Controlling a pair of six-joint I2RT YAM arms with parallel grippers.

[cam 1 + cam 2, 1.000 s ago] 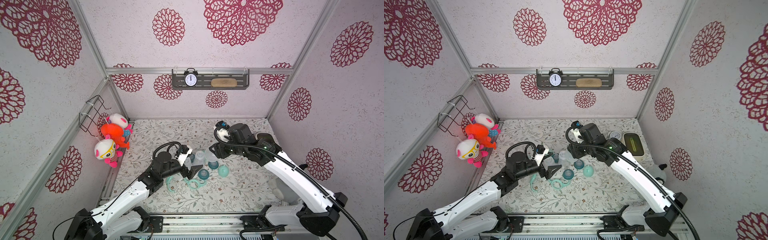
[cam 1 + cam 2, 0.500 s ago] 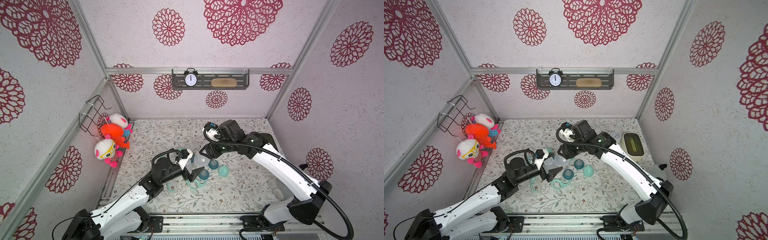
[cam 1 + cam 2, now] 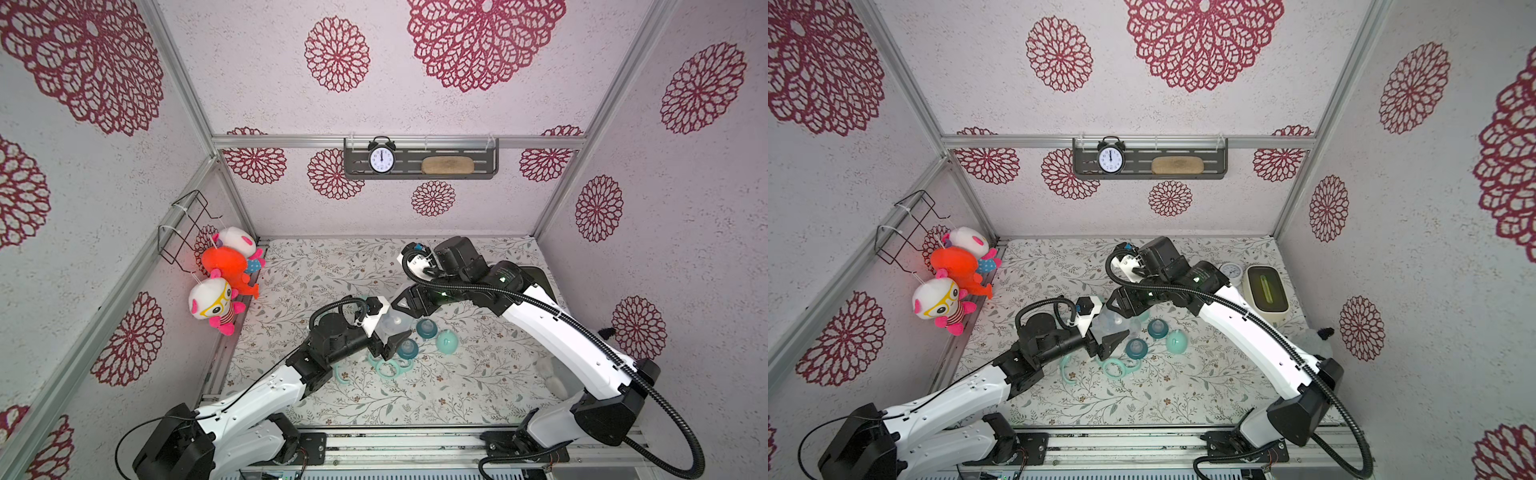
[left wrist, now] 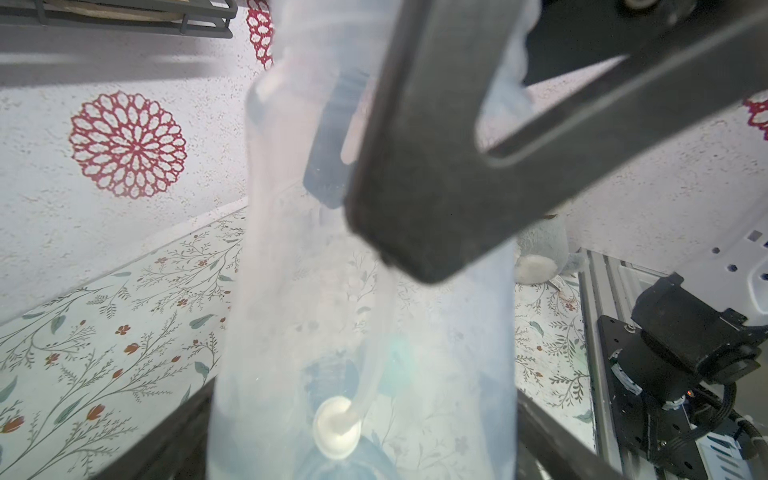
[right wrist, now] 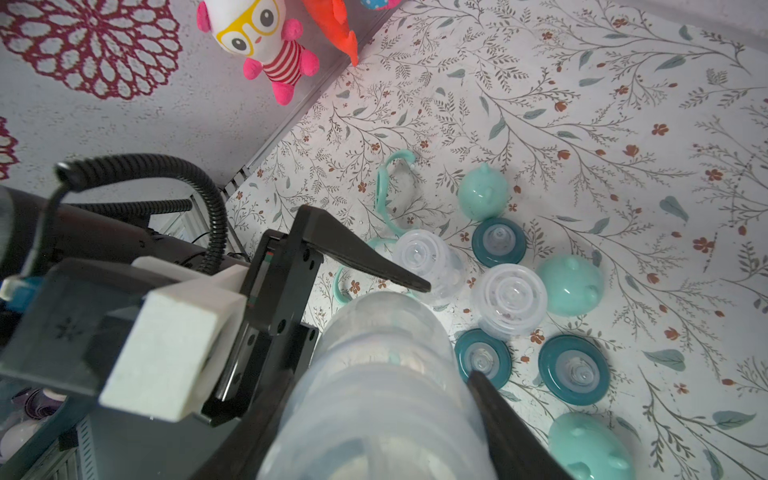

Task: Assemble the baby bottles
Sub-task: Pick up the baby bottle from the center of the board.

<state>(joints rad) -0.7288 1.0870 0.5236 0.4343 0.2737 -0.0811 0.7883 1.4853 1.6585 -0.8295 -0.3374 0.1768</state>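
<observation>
Clear bottle in right gripper, end cropped, left gripper half hidden.

In the left wrist view the bottle is blurred and runs past the edge at both ends. In the right wrist view a cap is cut by the edge.

The bottle is clear ribbed plastic, the teal collar glossy, the mat matt.

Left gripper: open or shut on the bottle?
Open: left gripper jaws stand wide apart, straddling the clear bottle, which the right gripper holds.
</observation>
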